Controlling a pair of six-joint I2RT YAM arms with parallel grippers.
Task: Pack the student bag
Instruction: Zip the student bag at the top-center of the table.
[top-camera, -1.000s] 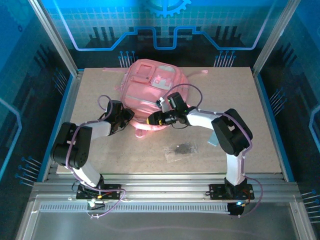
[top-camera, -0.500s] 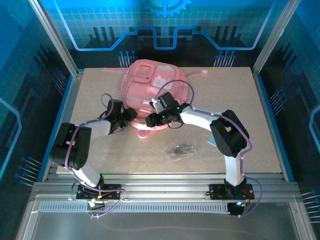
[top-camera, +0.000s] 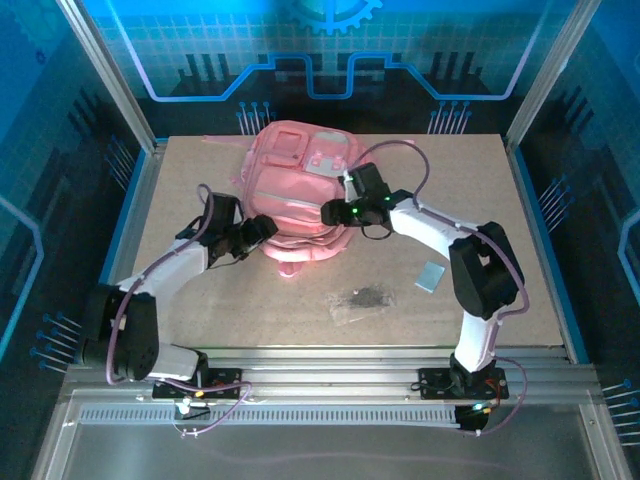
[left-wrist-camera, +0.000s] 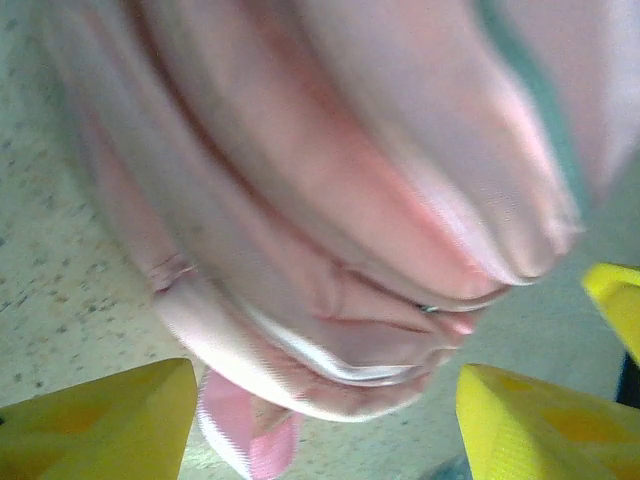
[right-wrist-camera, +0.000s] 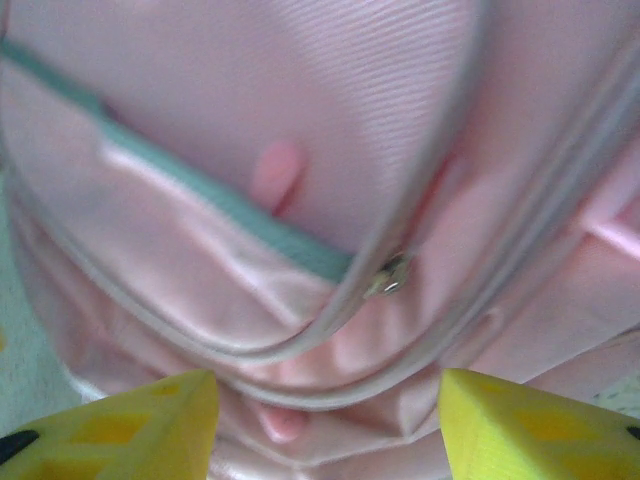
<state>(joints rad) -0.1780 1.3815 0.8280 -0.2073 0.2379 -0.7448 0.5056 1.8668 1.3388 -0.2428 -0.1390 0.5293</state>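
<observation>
left gripper (top-camera: 262, 230) and right gripper (top-camera: 330, 212) flank the near end of the student bag (top-camera: 300, 175), far-middle on the table (top-camera: 500, 200), likely to work its zip; bare board lies rightward. left wrist: jaws wide, empty, bag's edge just ahead. right wrist: jaws wide, empty, over a zipper pull (right-wrist-camera: 388, 278).

Pink bag (left-wrist-camera: 330, 200) btwn parted fingers (left-wrist-camera: 100, 420)
</observation>
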